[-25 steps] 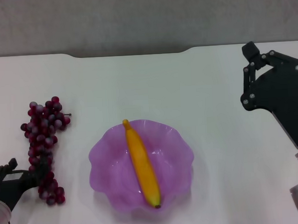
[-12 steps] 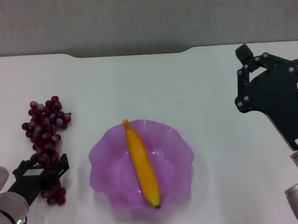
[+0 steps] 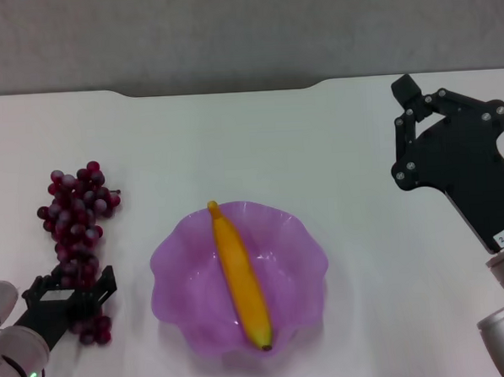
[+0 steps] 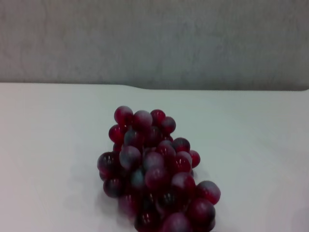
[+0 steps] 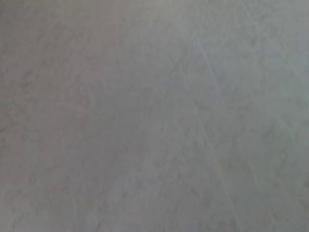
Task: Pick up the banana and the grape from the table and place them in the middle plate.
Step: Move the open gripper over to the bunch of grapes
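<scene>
The banana lies lengthwise inside the purple scalloped middle plate at the table's front centre. The grape bunch lies on the white table at the left, clear of the plate. My left gripper is low at the near end of the bunch, open, with one finger on each side of the lower grapes. The left wrist view shows the grapes close ahead on the table. My right gripper is raised over the right side of the table, away from both fruits.
The table's far edge has a notch in front of a grey wall. The right wrist view shows only a grey surface.
My left gripper has come up from the front left corner and spread around the near end of the grape bunch. My right arm has drifted slightly left. Banana and plate are unmoved.
</scene>
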